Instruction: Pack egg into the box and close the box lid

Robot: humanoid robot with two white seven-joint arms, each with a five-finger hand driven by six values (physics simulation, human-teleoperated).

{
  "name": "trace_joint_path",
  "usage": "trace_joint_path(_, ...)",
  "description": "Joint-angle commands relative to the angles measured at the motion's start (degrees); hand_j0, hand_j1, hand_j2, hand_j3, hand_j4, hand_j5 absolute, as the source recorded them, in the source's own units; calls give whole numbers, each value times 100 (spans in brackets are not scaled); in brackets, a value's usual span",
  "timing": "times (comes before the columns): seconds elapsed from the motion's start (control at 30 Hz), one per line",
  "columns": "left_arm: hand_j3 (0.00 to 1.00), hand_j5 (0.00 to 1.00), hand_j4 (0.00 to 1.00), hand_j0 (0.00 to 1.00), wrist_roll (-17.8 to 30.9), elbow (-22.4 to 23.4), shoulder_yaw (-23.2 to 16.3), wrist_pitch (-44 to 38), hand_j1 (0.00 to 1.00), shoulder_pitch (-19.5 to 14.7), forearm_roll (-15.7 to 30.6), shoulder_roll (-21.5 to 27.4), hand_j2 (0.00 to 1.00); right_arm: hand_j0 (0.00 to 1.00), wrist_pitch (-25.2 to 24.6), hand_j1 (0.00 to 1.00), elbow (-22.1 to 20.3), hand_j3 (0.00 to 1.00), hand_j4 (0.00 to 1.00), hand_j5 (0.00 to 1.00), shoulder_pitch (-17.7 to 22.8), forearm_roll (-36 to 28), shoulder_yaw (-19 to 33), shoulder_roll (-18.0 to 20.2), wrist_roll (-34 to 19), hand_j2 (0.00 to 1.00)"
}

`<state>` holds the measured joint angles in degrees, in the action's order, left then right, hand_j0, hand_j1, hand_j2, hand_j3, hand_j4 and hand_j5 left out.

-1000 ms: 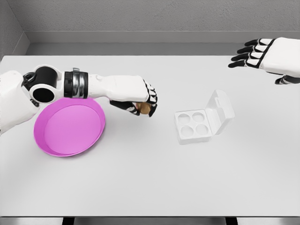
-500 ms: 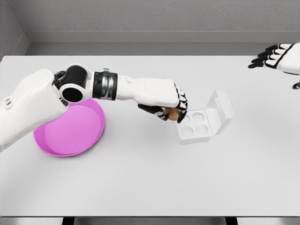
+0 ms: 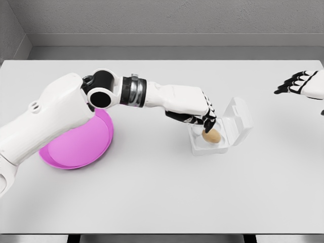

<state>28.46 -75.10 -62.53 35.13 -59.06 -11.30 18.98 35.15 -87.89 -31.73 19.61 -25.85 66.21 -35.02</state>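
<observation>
Over the white egg box (image 3: 218, 132) the left hand (image 3: 195, 109) curls its fingers (image 3: 208, 123) down, tips touching the brown egg (image 3: 211, 136), which sits in the tray under them, lid upright at its right. Right hand (image 3: 304, 85) hovers at the far right edge, fingers spread, holding nothing. Pink bowl (image 3: 76, 142) rests on the tabletop (image 3: 162, 192) beneath the left arm

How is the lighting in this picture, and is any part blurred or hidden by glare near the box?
Head view: soft, even light, no glare; faint shadows lie under the pink plate and the left hand. Head view: the egg and the white box look sharp, though the white box blends somewhat into the pale table. The right hand is cut by the edge.
</observation>
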Motion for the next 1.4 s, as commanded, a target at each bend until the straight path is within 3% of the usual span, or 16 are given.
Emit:
trace_joint_path(0.0, 41, 41, 41, 41, -7, 39, 4, -13, 41, 0, 49, 9, 41, 100, -15, 100, 44, 100, 100, 100, 0, -10, -16, 6, 2, 100)
trace_joint_path(0.13, 42, 42, 42, 42, -16, 13, 13, -13, 42, -18, 110, 176, 42, 100, -15, 100, 53, 100, 100, 100, 97, 112, -122, 15, 2, 100)
trace_joint_path(0.2, 43, 43, 43, 43, -16, -5, 13, -13, 43, -26, 418, 395, 43, 100, -15, 100, 61, 100, 100, 100, 175, 271, -148, 6, 2, 100)
trace_joint_path(0.37, 46, 46, 46, 46, -16, -31, 22, -13, 46, -53, 602, 633, 46, 100, -15, 100, 96, 100, 100, 100, 369, 491, -289, -99, 2, 100)
trace_joint_path(0.43, 48, 48, 48, 48, -16, -22, 22, -13, 48, -53, 646, 668, 48, 100, -15, 100, 369, 100, 100, 100, 360, 500, -289, -345, 2, 100)
trace_joint_path(0.63, 54, 54, 54, 54, -25, -22, 22, -13, 54, -53, 646, 703, 54, 100, -15, 100, 413, 100, 100, 100, 352, 614, -289, -723, 2, 100)
trace_joint_path(0.73, 56, 56, 56, 56, -25, -22, 22, -13, 56, -53, 646, 738, 56, 100, -15, 100, 694, 100, 100, 100, 352, 754, -280, -987, 2, 100)
trace_joint_path(1.03, 60, 60, 60, 60, -25, -22, 30, -13, 60, -53, 655, 818, 60, 100, -15, 100, 510, 100, 100, 100, 352, 746, -289, -1224, 2, 100)
trace_joint_path(1.27, 64, 64, 64, 64, -25, -22, 30, -13, 64, -61, 655, 826, 64, 100, -15, 100, -114, 100, 100, 100, 439, 693, -218, -1163, 2, 100)
trace_joint_path(1.33, 97, 97, 97, 97, -42, -101, 92, -13, 97, -44, 917, 1282, 97, 100, -15, 100, -184, 100, 100, 100, 588, 675, 175, -1022, 2, 100)
trace_joint_path(1.37, 100, 100, 100, 100, -42, -110, 302, -13, 100, 0, 1454, 1880, 100, 100, -15, 100, -237, 100, 100, 100, 861, 667, 572, -1013, 2, 100)
